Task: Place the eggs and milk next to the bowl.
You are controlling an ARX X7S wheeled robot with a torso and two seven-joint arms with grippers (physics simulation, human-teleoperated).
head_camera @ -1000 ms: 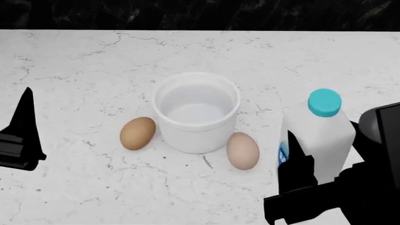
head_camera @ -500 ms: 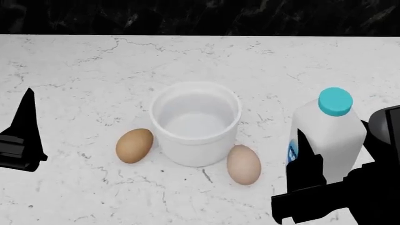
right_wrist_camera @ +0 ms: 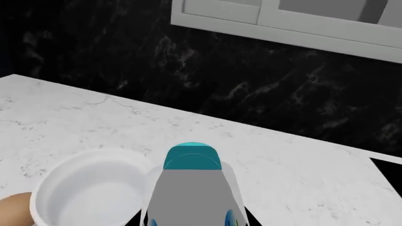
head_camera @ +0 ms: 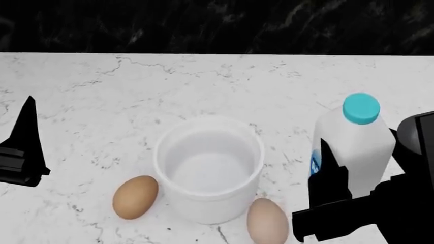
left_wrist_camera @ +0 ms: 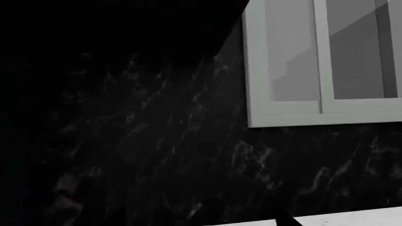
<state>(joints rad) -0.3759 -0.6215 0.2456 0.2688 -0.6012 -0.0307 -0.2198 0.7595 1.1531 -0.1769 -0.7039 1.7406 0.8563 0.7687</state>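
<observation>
the view has tipped since a second ago: the bowl (head_camera: 209, 168) and both eggs now sit lower in the head picture and more of the dark wall shows. against the bowl, the eggs have not shifted. the milk (head_camera: 354, 145) stands about as far from the bowl as it did, upright, clasped by the right gripper (head_camera: 352, 195), whose dark fingers flank its body. i judge the eggs as good as placed and the milk the only piece left to settle and let go.

count: one bowl, one milk bottle, two eggs. the tan egg (head_camera: 135, 196) lies just beside the bowl on its left; the paler egg (head_camera: 267, 221) lies by its front right, partly cut by the frame. the left gripper (head_camera: 20, 150) hovers over bare worktop (head_camera: 101, 91), holding nothing; how wide it stands i cannot tell.
</observation>
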